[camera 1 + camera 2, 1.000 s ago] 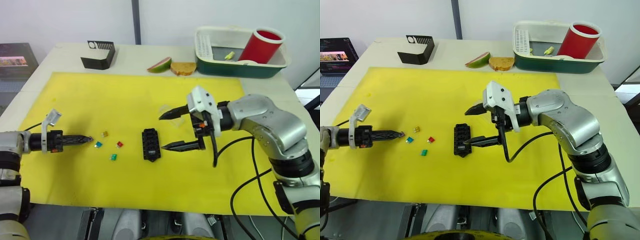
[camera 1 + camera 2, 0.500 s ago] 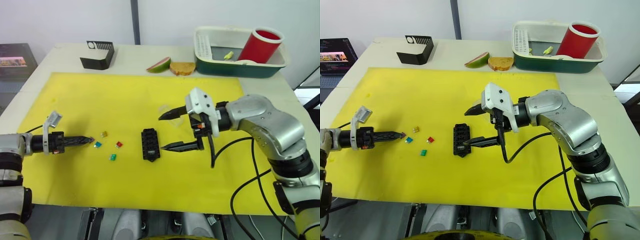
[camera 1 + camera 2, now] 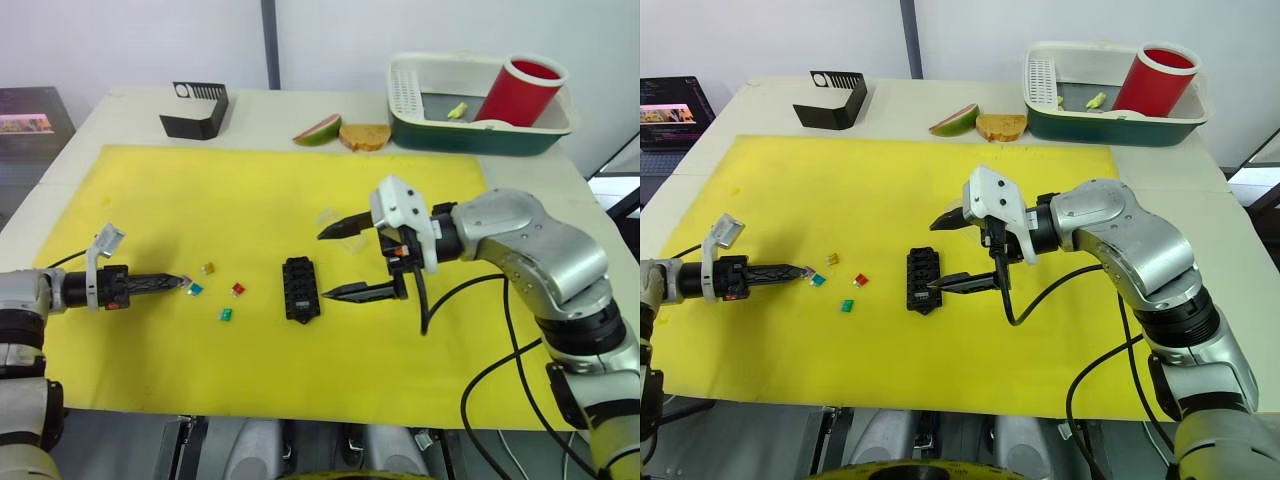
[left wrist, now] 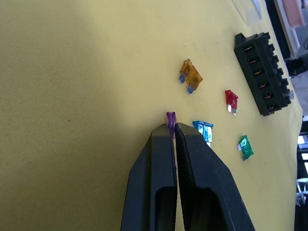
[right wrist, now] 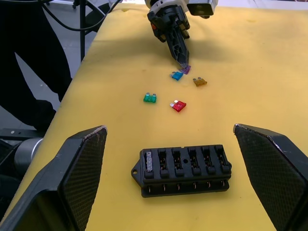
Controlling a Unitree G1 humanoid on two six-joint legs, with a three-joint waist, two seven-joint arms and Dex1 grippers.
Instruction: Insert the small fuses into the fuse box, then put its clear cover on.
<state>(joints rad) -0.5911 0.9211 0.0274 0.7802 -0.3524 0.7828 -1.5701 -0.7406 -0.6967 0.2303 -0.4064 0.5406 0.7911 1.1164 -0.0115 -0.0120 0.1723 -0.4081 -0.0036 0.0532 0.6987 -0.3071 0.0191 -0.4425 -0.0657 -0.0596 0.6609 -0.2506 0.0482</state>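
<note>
**Purple fuse pinched on the left, wide claw waiting over the box**

Down on the yellow mat (image 3: 250,190), the left gripper (image 4: 171,134) has its two black fingers pressed together on the purple fuse (image 4: 170,119), which pokes out from between the very tips. The gripper lies low and nearly level over the mat, pointing toward the middle of the table. Just ahead of its tip the other loose fuses are scattered: the blue fuse (image 4: 204,130) right beside the fingers, the amber fuse (image 4: 190,75) a little farther back, the red fuse (image 4: 231,100) toward the box, and the green fuse (image 4: 245,147) nearest the front edge. All four lie flat on the mat, apart from one another.

The fuse box (image 3: 300,289) sits to their right, near the centre of the mat, slots facing up. From the right wrist view one end slot holds a pale grey fuse (image 5: 149,161); the rest of that row looks open.

The right gripper (image 3: 338,262) hangs just beside the box on its right, fingers spread wide and holding nothing, one finger toward the far side and one close to the box's near end.

Beyond it, a faint glassy patch on the mat is the clear cover (image 3: 331,217), lying apart from the box.
</note>
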